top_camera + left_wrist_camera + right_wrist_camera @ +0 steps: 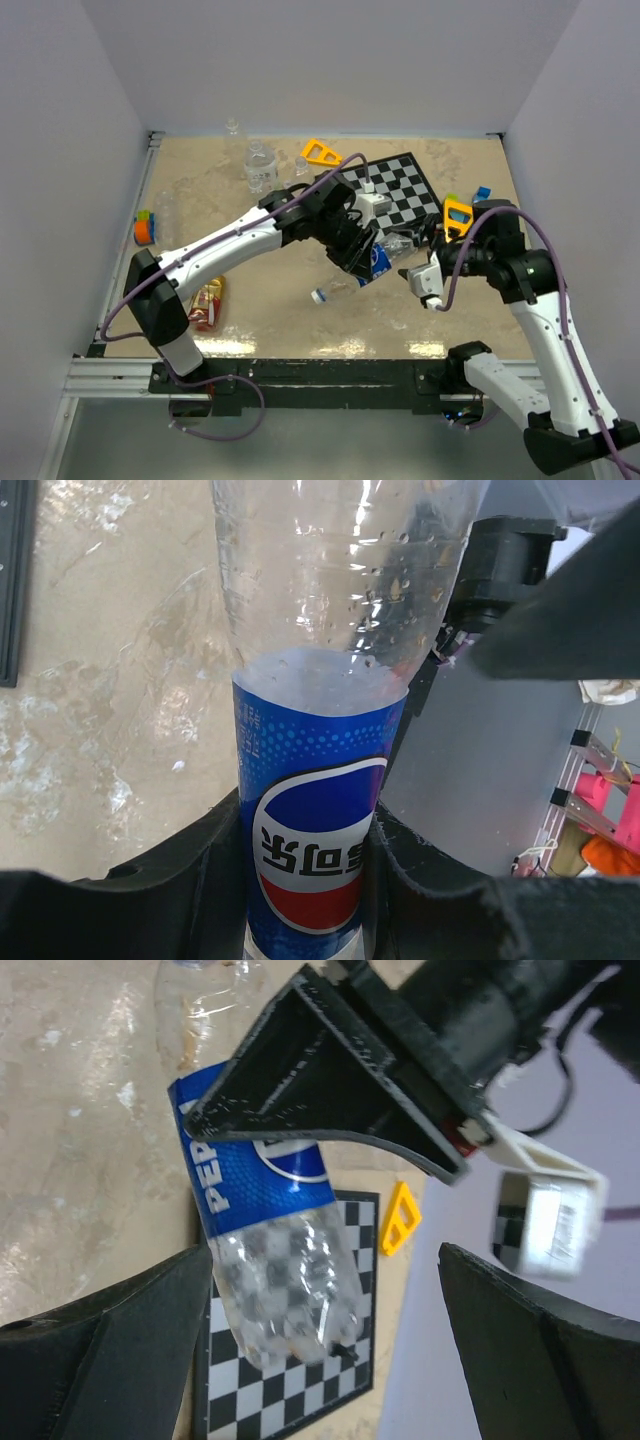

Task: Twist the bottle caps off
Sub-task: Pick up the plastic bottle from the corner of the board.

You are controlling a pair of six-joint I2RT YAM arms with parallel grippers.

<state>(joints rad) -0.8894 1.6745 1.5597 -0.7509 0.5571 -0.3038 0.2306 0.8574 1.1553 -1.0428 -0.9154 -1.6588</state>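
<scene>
- Plainly, my left gripper (310, 900) is clenched on the bottle (330, 600), its black fingers (190, 890) pressing the blue label (320, 750) from both sides. My right gripper (320, 1260) stands spread wide and holds nothing.
- Only the overhead view shows the whole cap (318, 296). It is small, pale and round, at the end of the bottle that points toward my bases. My right wrist view catches only its edge.
- Only my left wrist view shows the droplets (400, 580) clinging to the clear plastic wall, and the round red, white and blue logo (310, 850) on the label.
- Only my right wrist view shows the bottle's clear end against the chessboard (300, 1400), with an orange triangle (400, 1220) just past the board's edge.
- From above, the bottle sits mid-bench (250, 320) by the chessboard's near corner, with my right gripper just beside it.
- Apart from the droplets, I see nothing inside the bottle. Whether it touches the bench I cannot tell.
- The bench top is mottled, sandy and glossy.
</scene>
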